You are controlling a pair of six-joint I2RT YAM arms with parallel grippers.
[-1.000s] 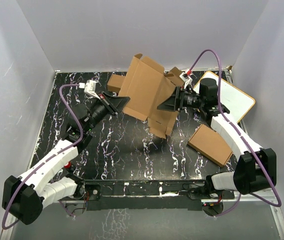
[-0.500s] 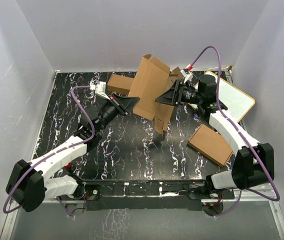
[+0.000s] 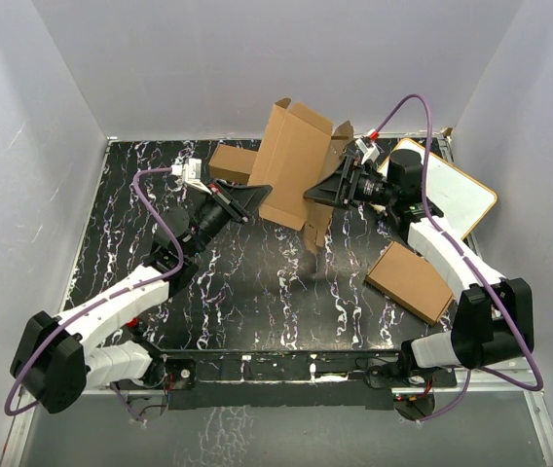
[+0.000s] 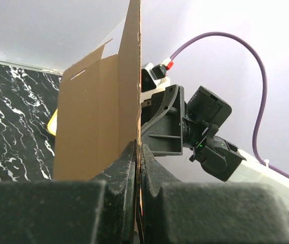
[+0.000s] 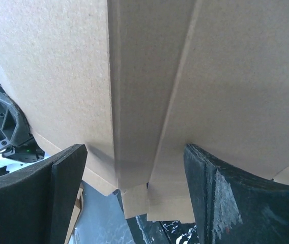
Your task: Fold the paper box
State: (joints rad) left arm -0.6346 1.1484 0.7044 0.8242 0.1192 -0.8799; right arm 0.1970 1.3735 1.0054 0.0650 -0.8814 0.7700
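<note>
The paper box (image 3: pixel 294 161) is a brown cardboard sheet with flaps, held nearly upright above the back middle of the table. My left gripper (image 3: pixel 255 196) is shut on its lower left edge. In the left wrist view the jaws (image 4: pixel 138 152) pinch the thin edge of the box (image 4: pixel 96 117). My right gripper (image 3: pixel 321 191) is open at the box's right side. In the right wrist view its fingers (image 5: pixel 58 193) stand wide apart and the box's panels (image 5: pixel 149 76) fill the space in front of them. A flap hangs down (image 3: pixel 315 233).
A small chunky brown carton (image 3: pixel 230 160) lies at the back behind the left gripper. A flat brown carton (image 3: pixel 410 282) lies at the right front. A white board with a brown rim (image 3: pixel 452 190) lies at the back right. Grey walls enclose the table.
The box has been tipped from slanting to nearly upright. My left gripper has moved right with it. The right gripper has stayed against its right side.
</note>
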